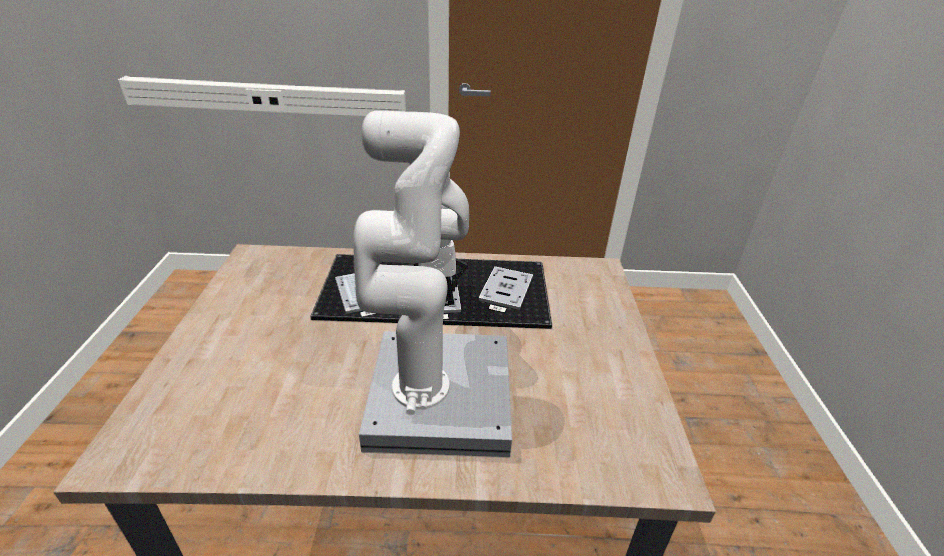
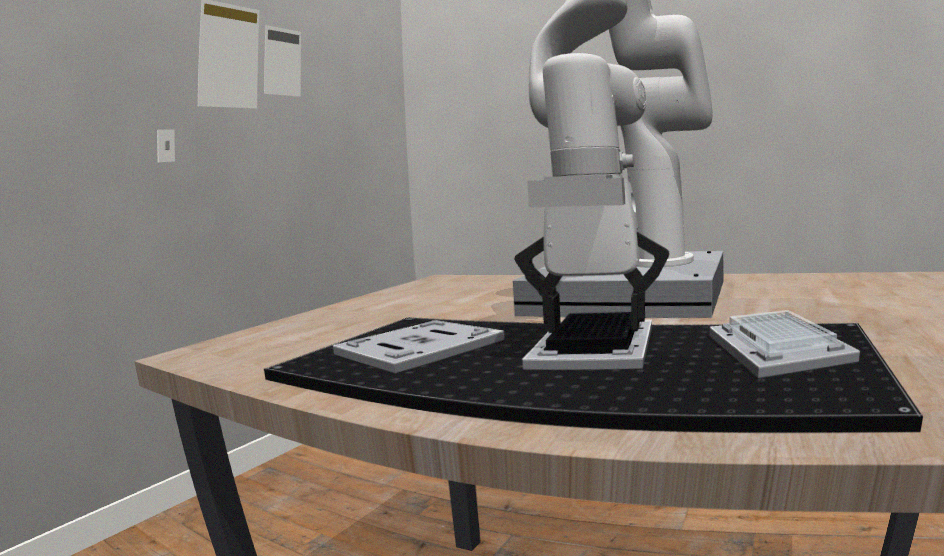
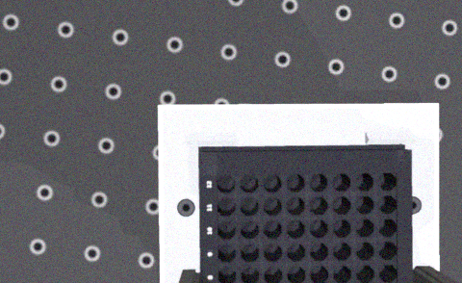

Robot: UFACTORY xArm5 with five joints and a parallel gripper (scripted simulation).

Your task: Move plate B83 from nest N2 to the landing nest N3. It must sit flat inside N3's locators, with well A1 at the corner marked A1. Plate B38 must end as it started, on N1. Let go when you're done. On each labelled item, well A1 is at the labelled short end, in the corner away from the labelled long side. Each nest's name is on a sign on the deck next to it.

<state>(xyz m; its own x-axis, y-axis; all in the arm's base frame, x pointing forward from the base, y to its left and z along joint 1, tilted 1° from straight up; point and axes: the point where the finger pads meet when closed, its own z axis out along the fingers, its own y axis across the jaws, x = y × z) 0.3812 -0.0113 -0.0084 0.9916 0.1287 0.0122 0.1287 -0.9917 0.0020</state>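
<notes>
The black well plate B83 (image 2: 590,331) (image 3: 307,217) lies flat on the middle white nest (image 2: 591,363) (image 3: 293,125). My gripper (image 2: 593,322) is open, and its black fingers stand on either side of the plate's long sides, low over the nest. The empty nest N2 (image 2: 375,350) (image 1: 506,291) lies to the left in the exterior view. The clear plate B38 (image 2: 783,331) sits on its nest (image 2: 800,366) at the right. In the top view the arm hides the gripper and the black plate.
All three nests lie on a black perforated deck (image 2: 487,390) (image 1: 536,313) on a wooden table (image 1: 243,383). The arm's grey base block (image 2: 685,289) (image 1: 473,411) stands just behind the deck.
</notes>
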